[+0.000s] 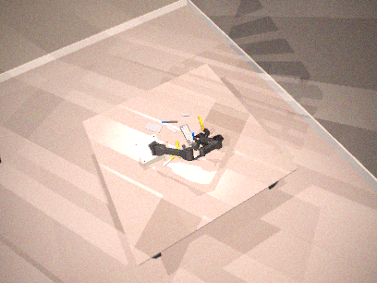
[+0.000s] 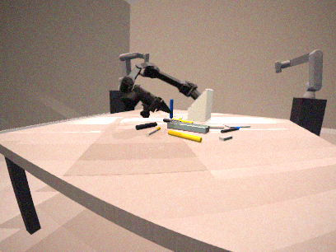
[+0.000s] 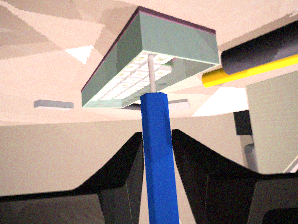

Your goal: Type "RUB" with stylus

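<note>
The keyboard [image 1: 186,132] [image 2: 193,128] is a grey-green box with pale keys on the desk. In the wrist view the keyboard [image 3: 175,42] shows at a very shallow slant and its letters cannot be read. My gripper [image 2: 170,111] [image 3: 157,137] is shut on the blue stylus [image 1: 193,135] [image 2: 171,107] [image 3: 160,155], which stands nearly upright in the exterior view. The stylus's thin pale tip [image 3: 152,72] reaches up to the near end of the key rows in the wrist view. Whether it touches a key, and which one, cannot be told.
A white wedge-shaped block [image 2: 202,108] stands behind the keyboard. A yellow cylinder [image 2: 184,136] [image 1: 200,122], a black cylinder [image 2: 147,125], a blue-and-black pen [image 2: 231,129] [image 1: 169,122] and a small grey block [image 2: 226,138] lie around it. Dark and yellow cylinders [image 3: 250,71] show right of the keyboard.
</note>
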`<state>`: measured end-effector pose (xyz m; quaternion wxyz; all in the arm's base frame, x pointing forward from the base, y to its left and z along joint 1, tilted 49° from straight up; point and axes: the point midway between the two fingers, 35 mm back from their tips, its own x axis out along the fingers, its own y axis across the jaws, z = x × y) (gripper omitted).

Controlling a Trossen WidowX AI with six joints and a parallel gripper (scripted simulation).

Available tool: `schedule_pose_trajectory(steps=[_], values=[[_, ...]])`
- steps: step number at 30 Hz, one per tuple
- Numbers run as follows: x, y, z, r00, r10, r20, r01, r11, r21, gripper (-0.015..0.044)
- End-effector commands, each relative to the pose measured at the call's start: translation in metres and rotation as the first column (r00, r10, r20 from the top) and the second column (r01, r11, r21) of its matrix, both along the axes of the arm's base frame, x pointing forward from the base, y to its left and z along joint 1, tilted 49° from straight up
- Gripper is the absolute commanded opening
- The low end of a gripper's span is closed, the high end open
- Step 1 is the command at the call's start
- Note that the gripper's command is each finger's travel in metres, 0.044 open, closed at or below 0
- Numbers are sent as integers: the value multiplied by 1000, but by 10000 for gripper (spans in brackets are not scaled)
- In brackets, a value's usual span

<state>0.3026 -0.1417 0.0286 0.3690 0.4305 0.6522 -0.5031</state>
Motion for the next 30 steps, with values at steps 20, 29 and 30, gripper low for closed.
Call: schedule_pose_trajectory(steps=[20,29,30], values=[[-1,-8,-7,1000,6,0,-6,1000,0,81],[-1,-5,-5,1000,6,0,-6,1000,0,81],[-1,-3,-3,1000,6,0,-6,1000,0,81]])
